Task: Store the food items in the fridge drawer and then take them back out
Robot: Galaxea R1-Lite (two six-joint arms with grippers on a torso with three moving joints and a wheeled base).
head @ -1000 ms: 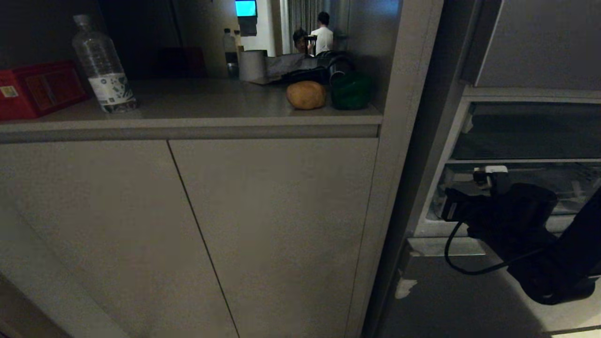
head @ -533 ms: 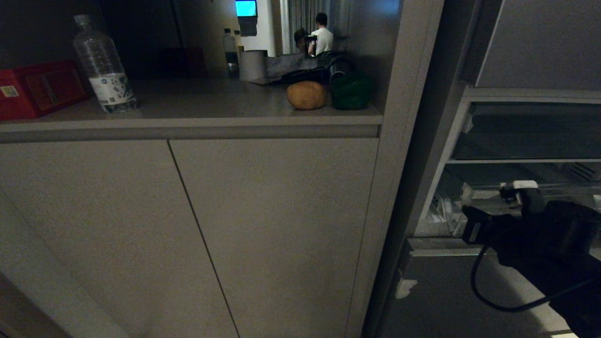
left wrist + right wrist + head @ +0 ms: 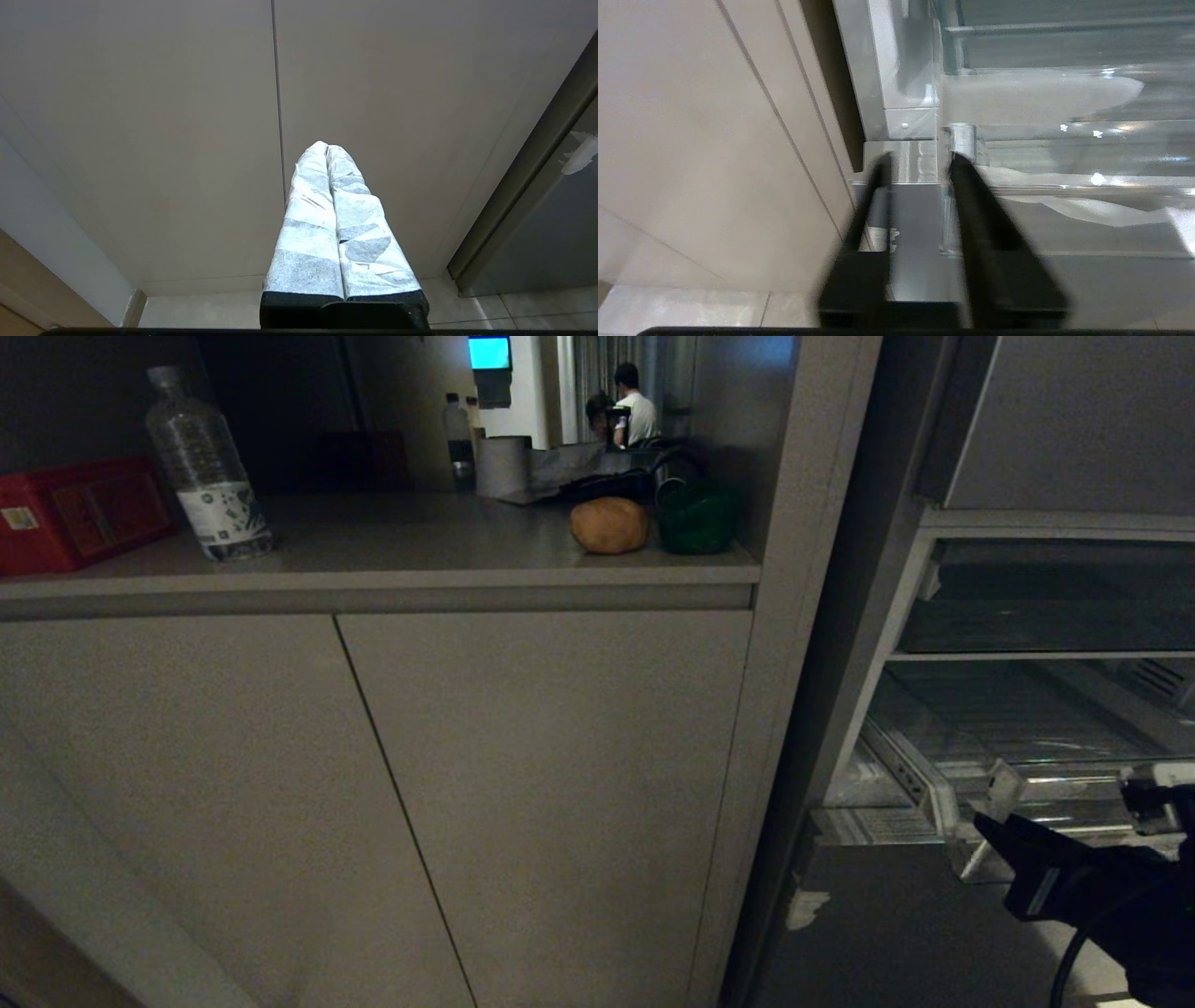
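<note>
Right end effector sits low at the right edge of the head frame, its two dark fingers parted with nothing between them, tips near the front corner of the fridge drawer. That clear ribbed drawer stands pulled out of the fridge at centre right, and no food shows inside it. Both food items lie on the worktop at upper centre: the brown potato just beside the dark green pepper, against the side panel. At upper left, a clear water bottle stands upright next to a red box. Left end effector, seen only by its own wrist camera, has its pale fingers pressed together, pointed at the grey cabinet doors.
</note>
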